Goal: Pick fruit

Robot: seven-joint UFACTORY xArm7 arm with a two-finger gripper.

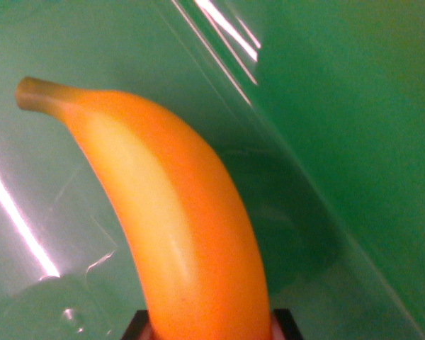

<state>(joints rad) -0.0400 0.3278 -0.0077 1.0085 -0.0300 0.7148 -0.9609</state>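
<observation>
Running up and leftward from the gripper (211, 327), the smooth orange-yellow plastic banana (177, 227) sits clamped between its black fingertips (138, 327) (stem farthest away).

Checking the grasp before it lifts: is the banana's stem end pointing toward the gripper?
No, the banana's stem sits at the upper left, away from the gripper at the bottom edge.

banana (177, 227) between claw (212, 327) tips, inside bin (354, 127)

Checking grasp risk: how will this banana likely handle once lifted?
The banana looks smooth and glossy, so it may slip. Its curved, rounded body could swivel between the fingers. It seems stiff, probably holding its shape.
</observation>
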